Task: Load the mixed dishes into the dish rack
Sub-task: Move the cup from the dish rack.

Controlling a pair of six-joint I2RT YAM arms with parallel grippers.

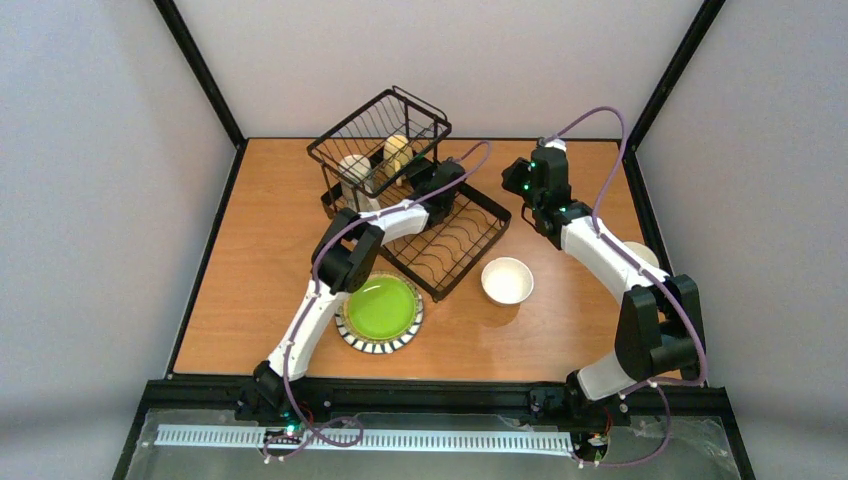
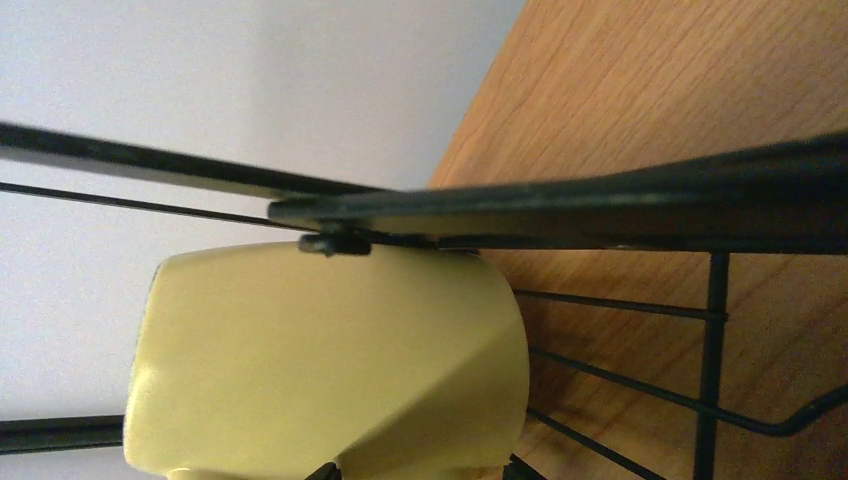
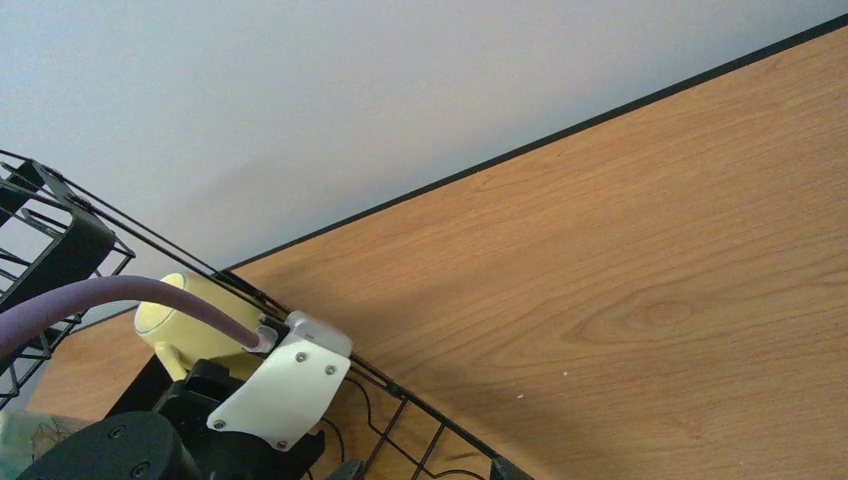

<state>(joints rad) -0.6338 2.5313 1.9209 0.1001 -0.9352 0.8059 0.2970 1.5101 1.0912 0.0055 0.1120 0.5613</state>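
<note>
Left hand point(image 1: 432, 178): reaches under the raised basket point(image 1: 380, 128), fingers wide on either side of the cream mug point(image 2: 330, 360). We cannot tell whether they grip it or merely flank it.
Cream mug: sits under the basket beside the white mug point(image 1: 353, 168). The wire walls, we judge, keep cups from rolling.
Right hand point(image 1: 527, 180): fingers apart and empty, hovering over the bench point(image 1: 270, 230) just right of the rack point(image 1: 497, 215), probably to stay clear of its partner.
Rack: the slotted base holds the two mugs at its back end. Its slots suit a standing plate.
Waiting: the green plate point(image 1: 380, 308) and a white bowl point(image 1: 506, 279) lie on the bench beside the rack.
Progress: roughly halfway, we reckon.
</note>
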